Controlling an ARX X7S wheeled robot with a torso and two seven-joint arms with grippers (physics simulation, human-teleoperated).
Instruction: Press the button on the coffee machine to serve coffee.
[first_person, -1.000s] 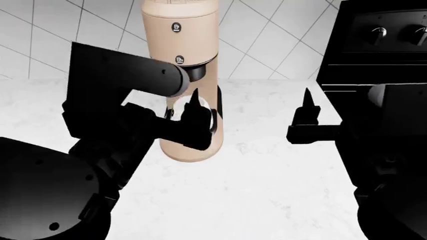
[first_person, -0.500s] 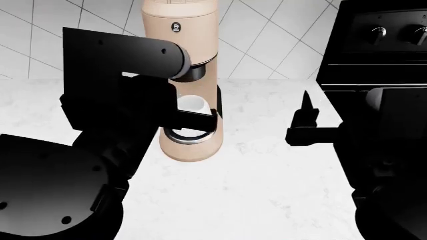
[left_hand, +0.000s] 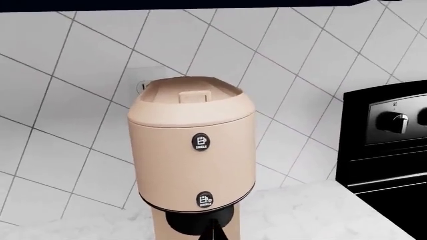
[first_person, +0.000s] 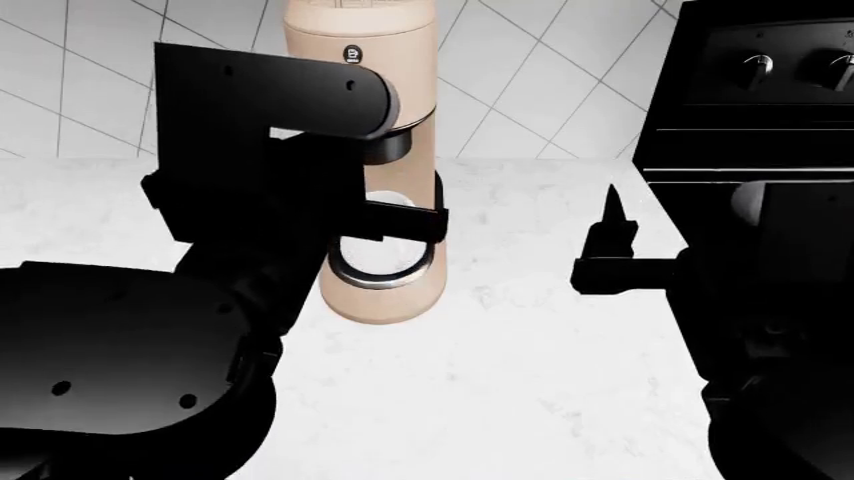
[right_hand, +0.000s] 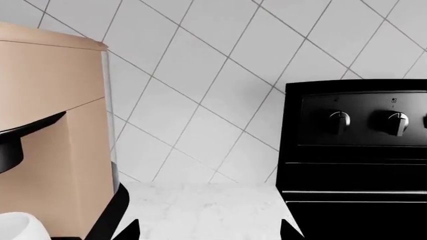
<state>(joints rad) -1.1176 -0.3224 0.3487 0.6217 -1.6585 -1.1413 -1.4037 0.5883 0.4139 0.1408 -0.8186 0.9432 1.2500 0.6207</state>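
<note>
The tan coffee machine (first_person: 363, 60) stands at the back of the white counter, with a white cup (first_person: 387, 206) in its bay above the black-rimmed base. In the left wrist view the machine (left_hand: 193, 165) fills the middle, showing its upper button (left_hand: 200, 141) and lower button (left_hand: 205, 200). My left gripper (left_hand: 213, 231) is shut and empty. Its tips point at the black spout collar (left_hand: 190, 225), just below the lower button. In the head view my own left arm hides it. My right gripper (first_person: 614, 222) is open and empty, to the right of the machine.
A black oven (first_person: 747, 80) with knobs stands at the right on the counter, close behind my right arm; it also shows in the right wrist view (right_hand: 353, 150). A tiled wall (first_person: 521, 70) runs behind. My left arm (first_person: 267, 110) covers the machine's left side.
My left arm has risen. Its gripper has moved up from in front of the cup bay to the spout collar. The right arm has moved slightly lower.
</note>
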